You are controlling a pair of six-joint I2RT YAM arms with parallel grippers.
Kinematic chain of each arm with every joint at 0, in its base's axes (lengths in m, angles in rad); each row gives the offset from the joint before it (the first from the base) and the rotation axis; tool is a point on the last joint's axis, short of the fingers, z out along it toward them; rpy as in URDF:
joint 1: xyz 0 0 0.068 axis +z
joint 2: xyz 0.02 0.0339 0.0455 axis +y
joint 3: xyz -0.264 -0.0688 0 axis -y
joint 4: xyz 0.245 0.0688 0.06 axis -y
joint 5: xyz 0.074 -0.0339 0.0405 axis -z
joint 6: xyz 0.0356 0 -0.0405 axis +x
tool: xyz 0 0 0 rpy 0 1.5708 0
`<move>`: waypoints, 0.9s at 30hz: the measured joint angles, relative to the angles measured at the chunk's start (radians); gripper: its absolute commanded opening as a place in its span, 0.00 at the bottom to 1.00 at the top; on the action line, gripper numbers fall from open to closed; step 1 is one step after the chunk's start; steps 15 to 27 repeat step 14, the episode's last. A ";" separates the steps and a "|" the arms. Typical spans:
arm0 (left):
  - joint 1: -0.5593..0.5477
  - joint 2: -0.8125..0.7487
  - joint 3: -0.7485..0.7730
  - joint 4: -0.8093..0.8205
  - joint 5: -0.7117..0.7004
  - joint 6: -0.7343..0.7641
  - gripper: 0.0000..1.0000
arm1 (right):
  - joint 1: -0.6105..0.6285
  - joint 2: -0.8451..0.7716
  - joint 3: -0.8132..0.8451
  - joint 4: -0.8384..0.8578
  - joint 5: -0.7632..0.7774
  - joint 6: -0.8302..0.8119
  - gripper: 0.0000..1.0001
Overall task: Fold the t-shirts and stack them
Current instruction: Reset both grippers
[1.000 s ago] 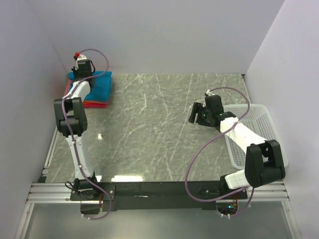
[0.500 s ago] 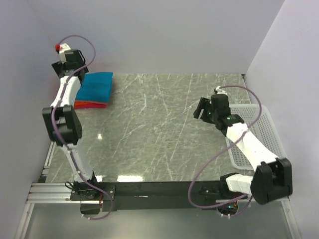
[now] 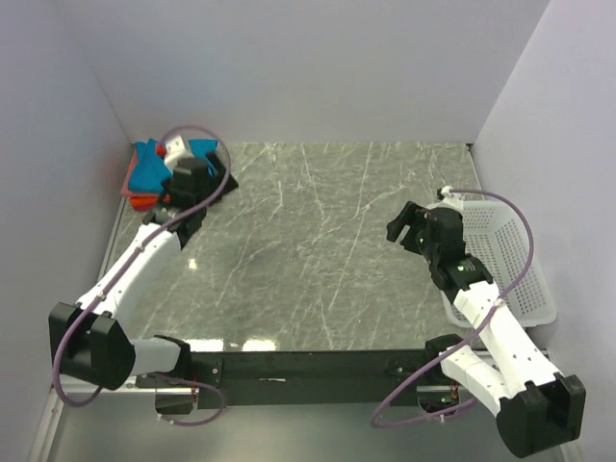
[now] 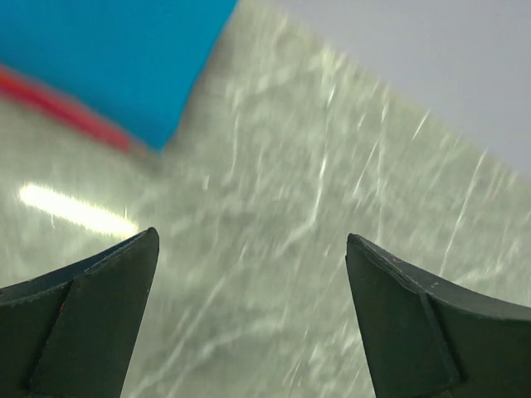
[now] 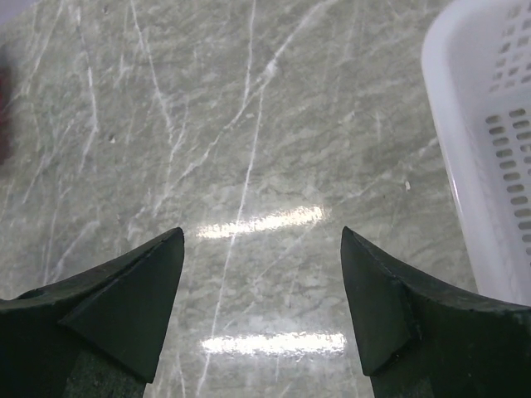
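The stack (image 3: 144, 176) sits in the far left corner, teal shirt (image 4: 108, 58) on top. The left claw (image 4: 251, 249), wide open and empty, hangs just right of it. The right claw (image 5: 261, 240), also open and empty, is well apart by the basket (image 3: 515, 255).

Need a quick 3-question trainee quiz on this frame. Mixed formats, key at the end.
1. True or false: the left claw is shut on the teal t-shirt.
2. The white basket lies nearest: A) the left arm, B) the right arm, C) the far-left corner.
3. What colour is the t-shirt showing under the teal one?

Key: 1. False; its jaws stand open and empty. 2. B. 3. Red; the red t-shirt shows along the stack's edge.
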 measured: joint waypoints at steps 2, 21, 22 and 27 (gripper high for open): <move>-0.032 -0.029 -0.093 -0.002 0.008 -0.047 0.99 | 0.000 -0.021 -0.029 0.003 0.007 0.006 0.82; -0.151 -0.126 -0.229 -0.061 -0.013 -0.180 0.99 | 0.000 -0.032 -0.106 0.064 0.018 0.066 0.83; -0.151 -0.126 -0.229 -0.061 -0.013 -0.180 0.99 | 0.000 -0.032 -0.106 0.064 0.018 0.066 0.83; -0.151 -0.126 -0.229 -0.061 -0.013 -0.180 0.99 | 0.000 -0.032 -0.106 0.064 0.018 0.066 0.83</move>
